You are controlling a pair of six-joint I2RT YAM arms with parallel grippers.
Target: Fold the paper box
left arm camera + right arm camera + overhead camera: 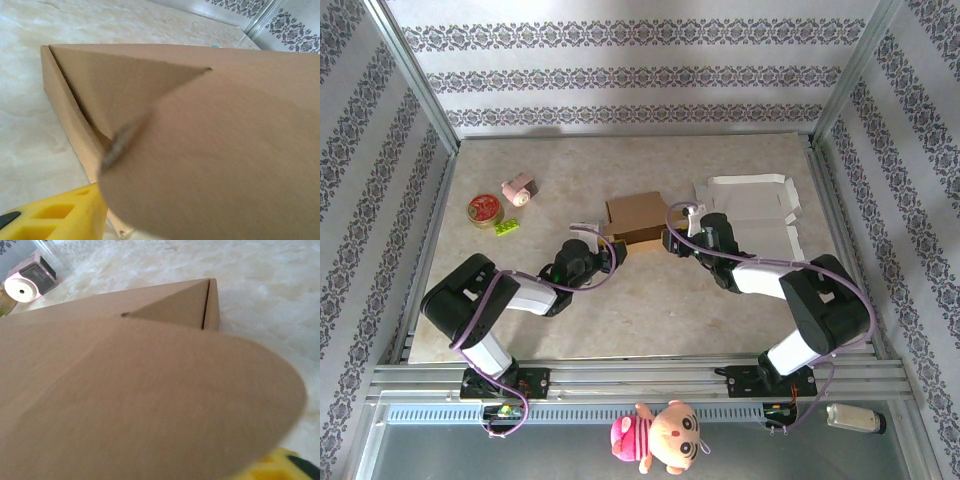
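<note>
Paper box sits between left tool, right tool.

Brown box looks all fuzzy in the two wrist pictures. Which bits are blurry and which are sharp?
Left wrist: the brown box has its near rounded flap out of focus, the edge smeared, while its far side wall looks crisper. Right wrist: the big near flap is soft too, and the far corner is sharper. Top external: the whole box is small but evenly lit and in focus.
</note>
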